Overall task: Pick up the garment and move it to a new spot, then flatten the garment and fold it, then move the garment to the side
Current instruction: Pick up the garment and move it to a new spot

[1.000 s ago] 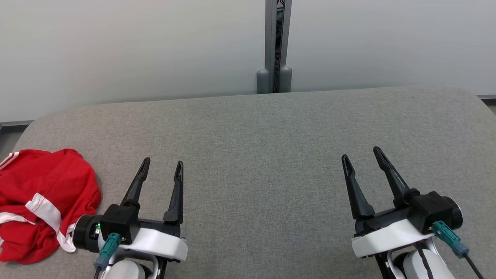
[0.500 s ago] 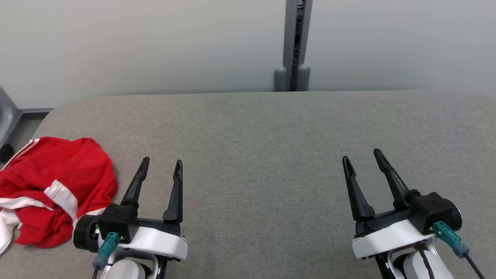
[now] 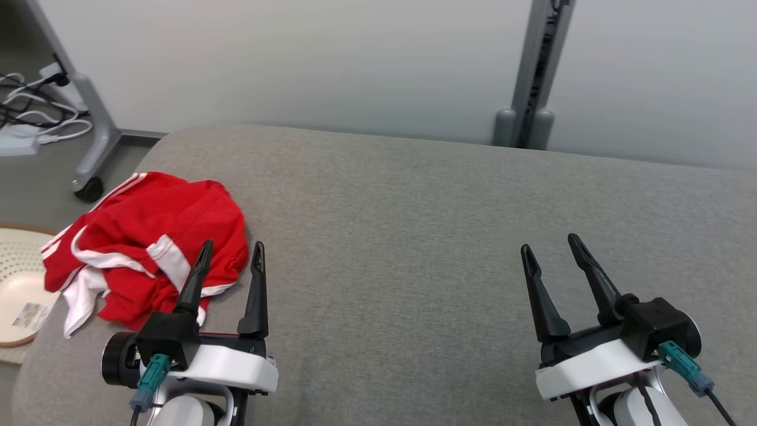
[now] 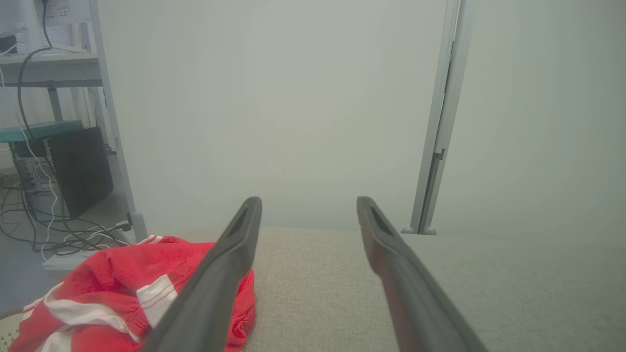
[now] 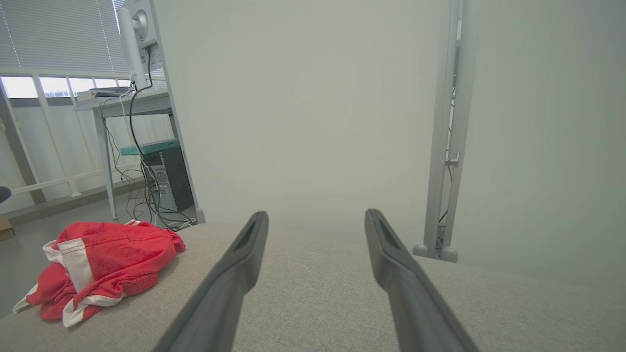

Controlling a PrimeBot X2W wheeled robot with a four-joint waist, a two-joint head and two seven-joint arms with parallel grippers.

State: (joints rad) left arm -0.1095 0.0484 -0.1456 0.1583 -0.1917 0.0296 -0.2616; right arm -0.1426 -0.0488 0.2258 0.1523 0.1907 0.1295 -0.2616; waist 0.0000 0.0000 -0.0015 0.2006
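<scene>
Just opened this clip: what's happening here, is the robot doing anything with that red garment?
A two-armed robot faces a grey padded surface, where a crumpled red garment with white trim lies near the left end. Nothing is held: the left gripper and the right gripper both hover with jaws open. The left one is close beside the garment; the right is well away over bare fabric. The pick-up has not yet begun.

Bench (image 3: 414, 236): open surface across centre and right. Red garment (image 3: 148, 225) heaped at left edge, just beside the left claw (image 3: 232, 244).
</scene>
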